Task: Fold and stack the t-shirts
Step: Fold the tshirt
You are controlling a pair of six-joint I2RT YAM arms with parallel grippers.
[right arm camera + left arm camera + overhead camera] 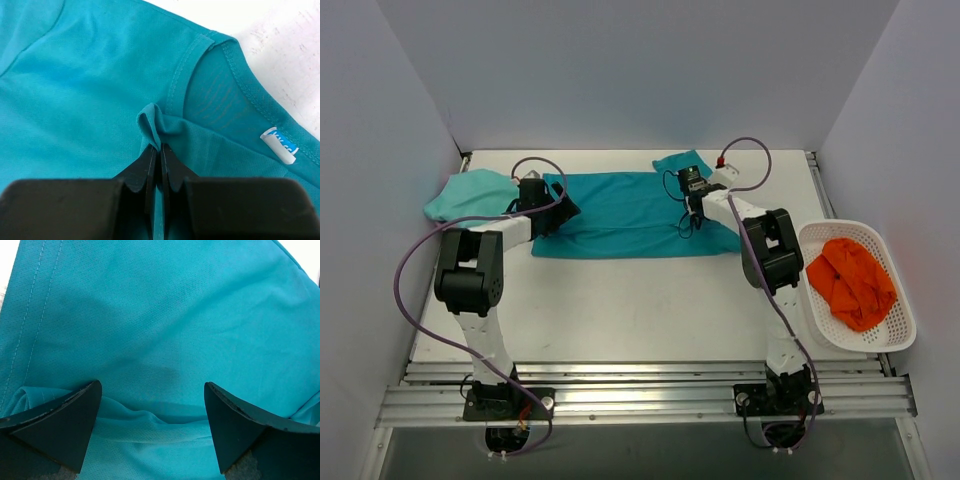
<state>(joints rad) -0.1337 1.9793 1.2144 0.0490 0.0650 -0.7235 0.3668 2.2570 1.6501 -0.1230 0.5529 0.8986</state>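
While the right pincer (160,147) was clamped shut on a small pleat of the teal t-shirt (620,215) just short of its collar (176,75), the left pincer (152,386) stood wide open over the far end, cloth beneath its fingers and nothing gripped. The shirt lay partly folded between the two pincers. The mint t-shirt (465,195) lay bunched just beyond the left one. Risk: the pinch looked thin, possibly one layer. A lift could slip or part the layers, and a one-sided pull would drag the shirt askew.

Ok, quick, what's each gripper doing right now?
Left gripper: open above the teal t-shirt, holding nothing.
Right gripper: shut on the teal t-shirt by its collar.
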